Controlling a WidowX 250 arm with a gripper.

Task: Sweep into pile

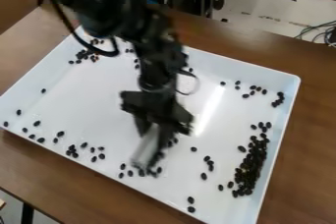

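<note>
The camera view shows a white tray [85,100] on the brown worktop [312,144], with small dark beans, or something like them, spread over its floor. The largest heap [250,169] lies along the tray's right side, densely packed. A loose cluster [84,56] sits in the tray's far left corner, and a thin scatter [72,152] runs along its near side. A few more pieces [253,90] lie toward its far right corner.

The black arm [156,66] hangs over the middle of the tray. Its claw [154,130] appears closed on a pale, flat tool [146,149], which slants down toward the tray's near side, its lower end beside a few beans [151,172].

The sweeping looks to be under way: one heap is well formed, but plenty of strays remain. Next, the tool should be set flat to the tray floor behind the beans at the near side, then drawn toward the tray's right side. Low, even pressure seems best; too steep an angle could let the beans slip under or roll past.
</note>
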